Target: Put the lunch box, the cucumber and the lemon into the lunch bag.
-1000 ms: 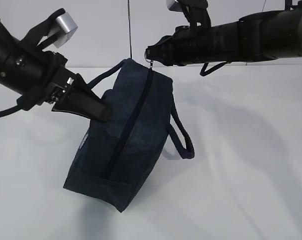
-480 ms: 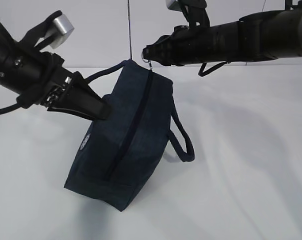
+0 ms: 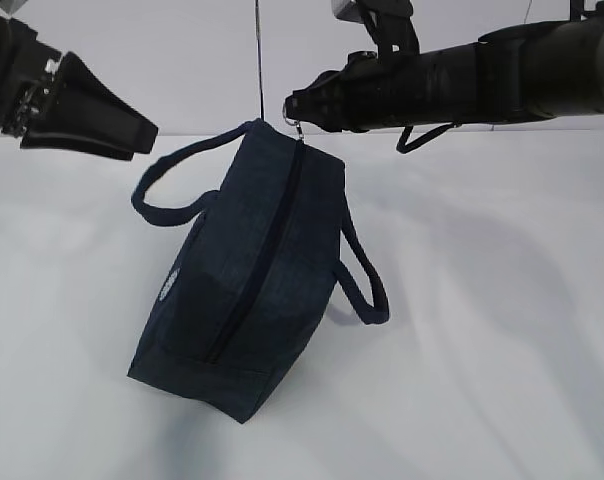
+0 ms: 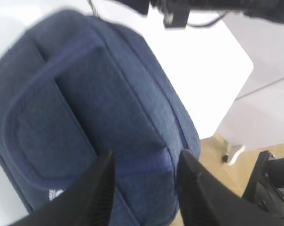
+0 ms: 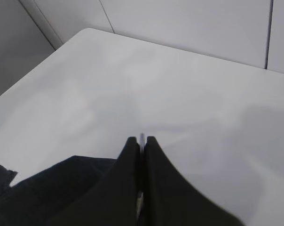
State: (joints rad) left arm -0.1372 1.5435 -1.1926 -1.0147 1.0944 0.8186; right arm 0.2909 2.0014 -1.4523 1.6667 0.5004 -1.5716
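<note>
Exterior view: bag (image 3: 252, 290), soft fabric, light, sags on surface (image 3: 482, 350). R gripper (image 3: 294, 107) pinches zipper pull (image 3: 300, 126). L gripper (image 3: 102, 125) spread, clear. Best hold: pull or handles.

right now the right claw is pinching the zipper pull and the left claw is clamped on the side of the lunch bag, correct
Not quite. The right claw does pinch the zipper pull, but the left claw is open and clear of the lunch bag, as the exterior view shows.
</note>
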